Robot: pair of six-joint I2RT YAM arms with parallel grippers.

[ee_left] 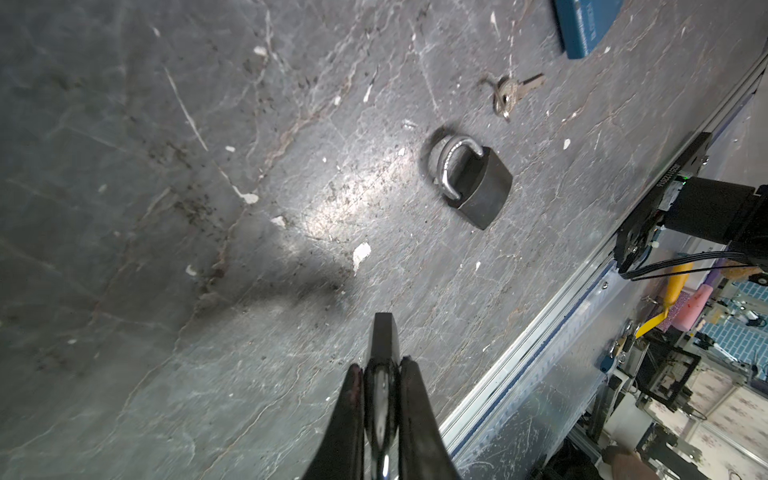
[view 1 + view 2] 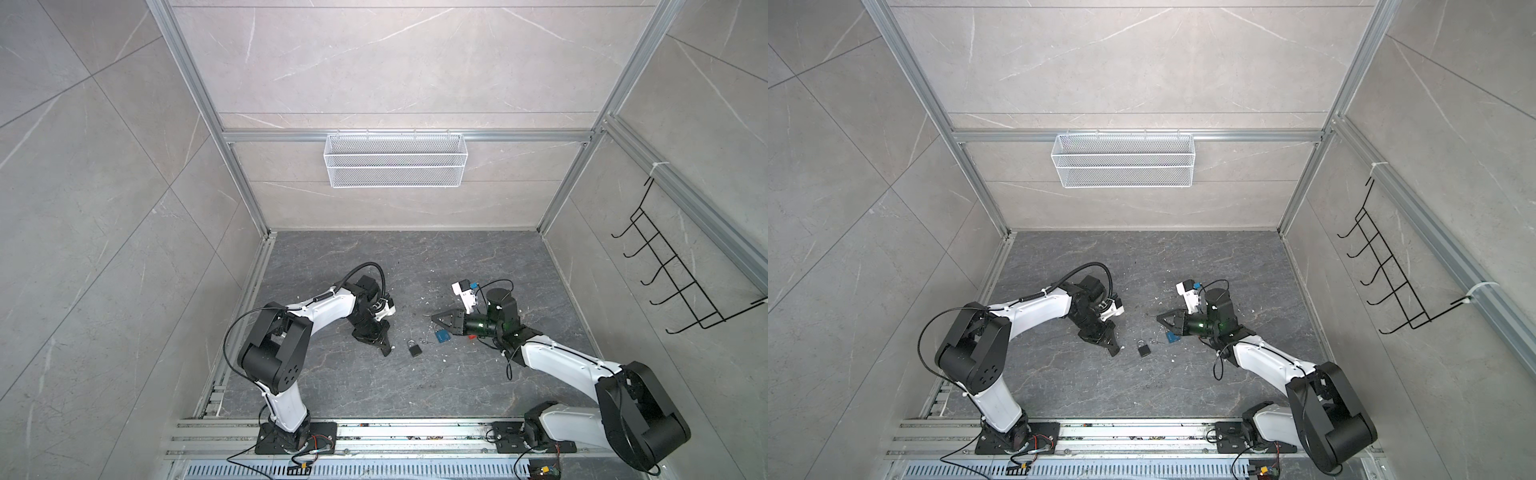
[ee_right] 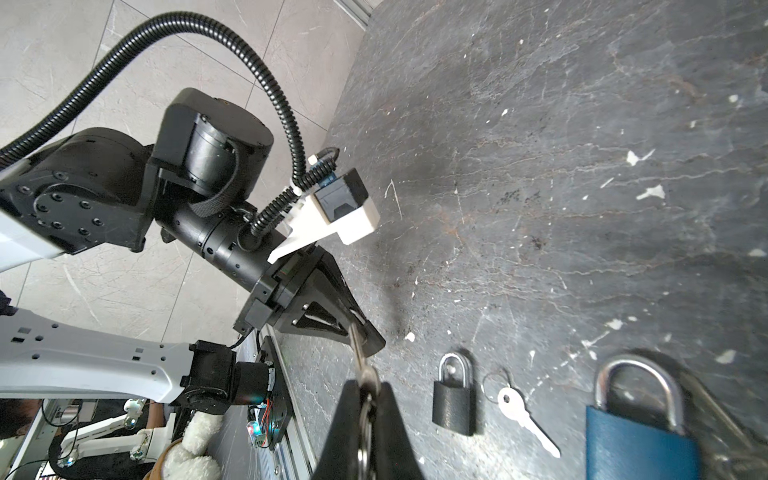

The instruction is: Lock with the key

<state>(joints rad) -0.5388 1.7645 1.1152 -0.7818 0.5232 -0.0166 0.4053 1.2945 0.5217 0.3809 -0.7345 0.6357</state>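
My right gripper [image 3: 368, 384] is shut on the head of a silver key [image 3: 356, 349], with the key ring pinched between its fingers. The blade points toward my left gripper [image 3: 365, 336]. In the left wrist view the left gripper [image 1: 382, 368] is shut on what looks like a black lock [image 1: 383, 332] seen edge-on. Its body sticks out past the fingertips, and shiny metal shows between them. In both top views the left gripper [image 2: 385, 350] sits low over the floor and the right gripper [image 2: 434, 318] hovers a short way off. The two are apart.
Between the grippers a second black padlock [image 2: 414, 348] lies on the dark stone floor, with a loose key on a ring [image 3: 523, 415] and a blue padlock [image 2: 441, 336] beside it. A white wire basket [image 2: 392, 160] hangs on the back wall and a black hook rack [image 2: 681, 274] on the right wall.
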